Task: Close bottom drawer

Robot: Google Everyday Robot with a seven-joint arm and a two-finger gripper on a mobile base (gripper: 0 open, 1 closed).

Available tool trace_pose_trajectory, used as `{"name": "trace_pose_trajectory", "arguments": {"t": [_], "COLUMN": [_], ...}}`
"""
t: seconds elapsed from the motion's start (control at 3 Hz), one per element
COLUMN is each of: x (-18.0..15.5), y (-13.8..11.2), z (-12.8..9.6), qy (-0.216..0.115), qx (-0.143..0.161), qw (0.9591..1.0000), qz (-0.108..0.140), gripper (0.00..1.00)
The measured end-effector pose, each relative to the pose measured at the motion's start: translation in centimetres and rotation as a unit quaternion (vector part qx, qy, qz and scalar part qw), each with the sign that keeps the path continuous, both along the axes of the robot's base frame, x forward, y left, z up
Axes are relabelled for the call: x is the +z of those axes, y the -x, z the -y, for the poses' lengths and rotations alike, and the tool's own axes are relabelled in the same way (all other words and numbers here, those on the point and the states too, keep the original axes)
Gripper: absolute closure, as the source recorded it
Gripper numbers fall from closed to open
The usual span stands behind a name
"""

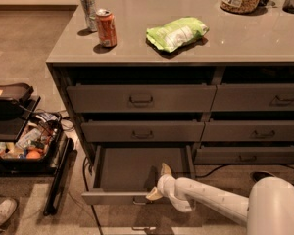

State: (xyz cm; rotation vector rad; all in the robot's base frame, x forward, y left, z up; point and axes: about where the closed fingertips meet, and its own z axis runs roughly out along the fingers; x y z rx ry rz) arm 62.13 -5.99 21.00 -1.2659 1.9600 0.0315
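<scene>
Bottom drawer (132,166) is standing open at the foot of the grey cabinet (235,38), with the gripper (158,182) hanging at its front.

The cabinet is filling most of the view, and all places below are referred to it. The bottom drawer, lowest of the cabinet's left stack, is projecting out toward the camera with its interior exposed. The white arm (210,200) is reaching in from the lower right, in front of the cabinet. A black bin (24,164) is sitting on the floor to the cabinet's left. A green bag (176,32), an orange can (106,27) and a silver can (88,11) are resting on the cabinet top. The gripper is holding its fingers spread, one above the drawer interior and one at the front panel beside the handle (139,200).
</scene>
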Motion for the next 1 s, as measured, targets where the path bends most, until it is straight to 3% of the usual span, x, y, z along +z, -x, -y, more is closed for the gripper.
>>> {"name": "trace_pose_trajectory", "arguments": {"t": [1.0], "x": [0.6], "y": [-2.5], "z": [-0.9], "qy": [0.001], "qx": [-0.013], "qw": [0.9994], "qz": [0.031], "gripper": [0.00]}}
